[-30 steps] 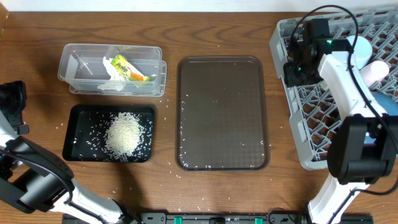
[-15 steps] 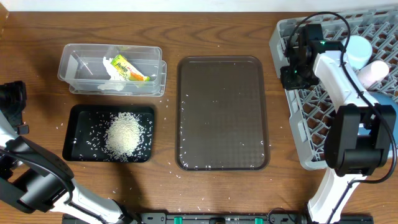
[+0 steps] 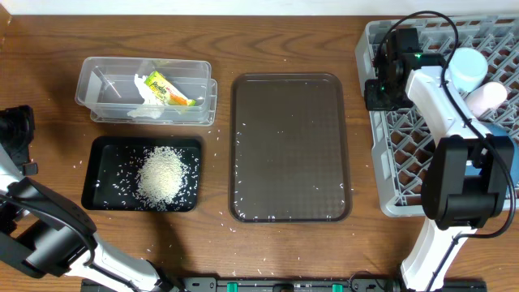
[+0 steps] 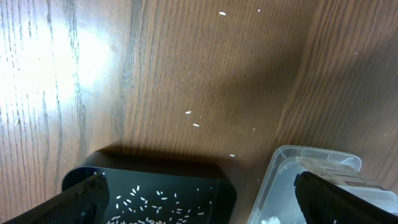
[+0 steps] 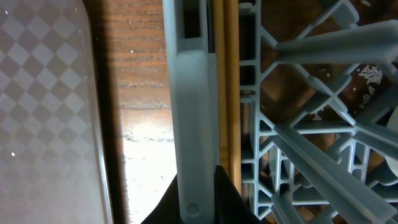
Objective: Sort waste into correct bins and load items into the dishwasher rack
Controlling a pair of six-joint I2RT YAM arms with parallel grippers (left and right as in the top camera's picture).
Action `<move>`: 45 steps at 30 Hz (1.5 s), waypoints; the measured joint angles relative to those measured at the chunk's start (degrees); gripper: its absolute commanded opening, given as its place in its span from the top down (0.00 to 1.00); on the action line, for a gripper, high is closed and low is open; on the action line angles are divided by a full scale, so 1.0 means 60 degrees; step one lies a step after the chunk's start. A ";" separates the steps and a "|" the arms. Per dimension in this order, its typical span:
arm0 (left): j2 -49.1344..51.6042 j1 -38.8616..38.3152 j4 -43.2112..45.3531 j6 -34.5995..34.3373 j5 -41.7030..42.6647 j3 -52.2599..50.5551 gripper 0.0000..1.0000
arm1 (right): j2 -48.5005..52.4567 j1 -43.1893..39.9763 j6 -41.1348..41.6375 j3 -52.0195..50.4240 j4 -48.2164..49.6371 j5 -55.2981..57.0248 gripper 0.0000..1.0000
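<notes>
My right gripper (image 3: 376, 92) is shut on the left wall of the grey dishwasher rack (image 3: 375, 154). In the right wrist view its fingers (image 5: 231, 198) clamp that wall (image 5: 189, 93). A light-blue bowl (image 3: 465, 65), a pink cup (image 3: 489, 96) and part of a dark-blue plate (image 3: 507, 131) sit in the rack. The cream cup is hidden. The rice heap (image 3: 162, 177) lies in the black tray (image 3: 97, 174). The yellow-green wrapper (image 3: 166, 88) lies in the clear tub (image 3: 89, 81). My left gripper (image 3: 16, 130) is open and empty above the table left of the black tray (image 4: 155, 180) and the tub (image 4: 292, 168).
A brown serving tray (image 3: 290, 146) lies between the bins and the rack. Stray rice grains (image 4: 193, 118) dot the wooden table around the tray and the bins. The rack reaches the right and far edges of the view.
The rack has swung from tilted to nearly square with the table, its near end moving left, held by my right gripper. The left arm has not moved.
</notes>
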 measured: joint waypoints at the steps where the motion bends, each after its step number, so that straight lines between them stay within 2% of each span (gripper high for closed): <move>1: 0.0000 0.0000 0.0000 0.0000 0.0000 0.0000 0.02 | 0.0004 0.0022 0.0047 0.0000 0.0025 0.0025 0.93; 11: 0.0000 0.0000 0.0000 0.0000 0.0000 0.0000 0.02 | 0.0018 0.0262 0.0922 0.0000 0.0044 0.0117 0.87; 19: 0.0000 0.0000 0.0000 0.0000 0.0000 0.0000 0.02 | 0.0018 0.0244 0.1020 0.0000 -0.0306 0.0047 0.82; 23: 0.0000 0.0000 0.0000 0.0000 0.0000 0.0000 0.02 | 0.0011 0.0186 0.0991 0.0000 -0.0674 0.0047 0.71; 27: 0.0000 0.0000 0.0000 0.0000 0.0000 0.0000 0.02 | -0.0117 0.0164 0.0998 0.0000 -0.0863 0.0237 0.49; 29: 0.0000 0.0000 0.0000 0.0000 0.0000 0.0000 0.02 | -0.0288 0.0138 0.1016 0.0000 -0.0889 0.0288 0.42; 31: 0.0000 0.0000 0.0000 0.0000 0.0000 0.0000 0.02 | -0.0576 0.0135 0.0984 0.0000 -0.0900 0.0321 0.37; 37: 0.0000 0.0000 0.0000 0.0000 0.0000 0.0000 0.02 | -0.2087 0.0135 0.0987 0.0000 -0.1024 0.0353 0.10; 45: 0.0000 0.0000 0.0000 0.0000 0.0000 0.0000 0.02 | -0.4524 0.0135 0.0994 0.0004 -0.2229 0.0357 0.07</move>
